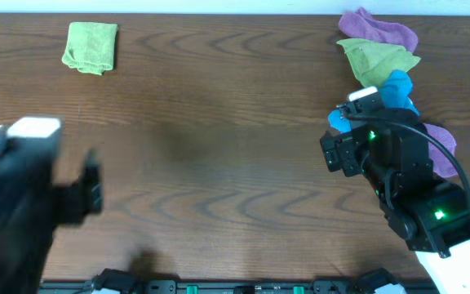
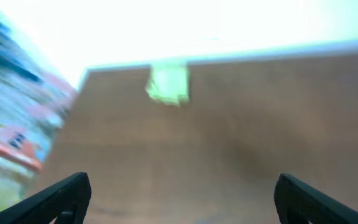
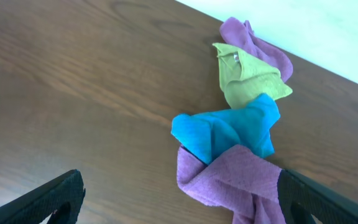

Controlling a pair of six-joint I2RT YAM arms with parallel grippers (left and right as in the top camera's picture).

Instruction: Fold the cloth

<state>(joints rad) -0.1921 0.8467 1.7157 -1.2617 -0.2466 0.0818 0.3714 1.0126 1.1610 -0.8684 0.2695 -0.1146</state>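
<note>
Right wrist, blue cloth (image 3: 229, 134) ahead of right hand (image 3: 182, 200)

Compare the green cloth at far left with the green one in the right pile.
The left green cloth lies folded flat; the pile's green cloth is crumpled. The left green cloth sits alone; the pile's green cloth touches a purple cloth and a blue cloth. Both are light green, lying on the table.

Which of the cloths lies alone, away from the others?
The folded green cloth at the far left; the rest form one pile at the far right.
</note>
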